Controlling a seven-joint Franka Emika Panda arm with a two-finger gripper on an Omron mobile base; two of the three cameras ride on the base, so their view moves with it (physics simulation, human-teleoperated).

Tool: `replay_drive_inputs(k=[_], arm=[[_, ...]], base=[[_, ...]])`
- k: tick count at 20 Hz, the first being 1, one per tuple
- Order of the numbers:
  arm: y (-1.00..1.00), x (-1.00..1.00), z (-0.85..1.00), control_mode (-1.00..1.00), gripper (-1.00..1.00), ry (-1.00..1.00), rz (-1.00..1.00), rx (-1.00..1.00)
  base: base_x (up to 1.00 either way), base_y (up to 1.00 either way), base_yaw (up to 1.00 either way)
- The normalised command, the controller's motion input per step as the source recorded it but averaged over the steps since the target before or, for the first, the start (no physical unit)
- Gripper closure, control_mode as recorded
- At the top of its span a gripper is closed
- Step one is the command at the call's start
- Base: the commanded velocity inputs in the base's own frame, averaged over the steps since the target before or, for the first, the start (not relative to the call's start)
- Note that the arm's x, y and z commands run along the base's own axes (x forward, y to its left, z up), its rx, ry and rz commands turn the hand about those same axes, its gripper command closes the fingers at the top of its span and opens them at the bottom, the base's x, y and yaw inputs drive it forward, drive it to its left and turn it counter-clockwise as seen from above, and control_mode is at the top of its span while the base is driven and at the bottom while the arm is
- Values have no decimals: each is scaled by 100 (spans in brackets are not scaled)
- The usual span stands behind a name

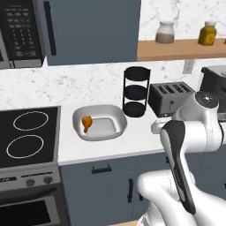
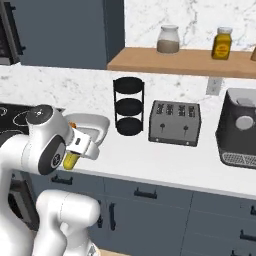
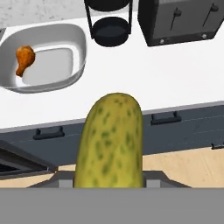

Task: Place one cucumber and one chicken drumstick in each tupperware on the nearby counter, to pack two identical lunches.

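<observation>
My gripper (image 3: 109,180) is shut on a mottled yellow-green cucumber (image 3: 111,140), which stands up the middle of the hand view. It hangs in front of the counter edge, above the cabinet fronts. From the right base view the cucumber (image 2: 70,160) pokes out below the hand. A light-grey tupperware (image 1: 117,115) sits on the white counter to the right of the stove, with an orange chicken drumstick (image 1: 86,122) lying at its left side. In the hand view the tupperware (image 3: 81,57) and drumstick (image 3: 24,59) are at the upper left, beyond and left of the cucumber.
A black three-tier rack (image 1: 136,91) stands to the right of the tupperware, a grey toaster (image 2: 175,122) to its right, then a dark coffee machine (image 2: 240,127). The stove (image 1: 27,137) lies left, under a microwave (image 1: 22,33). Jars stand on a wooden shelf (image 2: 175,61) above.
</observation>
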Motion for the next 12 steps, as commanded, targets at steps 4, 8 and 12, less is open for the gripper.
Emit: replay_drive_inputs(k=[4, 8, 12], arm=[[0, 0, 0, 100, 100, 0, 0, 0], [0, 0, 0, 100, 100, 0, 0, 0], [0, 0, 0, 100, 100, 0, 0, 0]], base=[[64, 88, -7], [51, 78, -7], [33, 48, -1]])
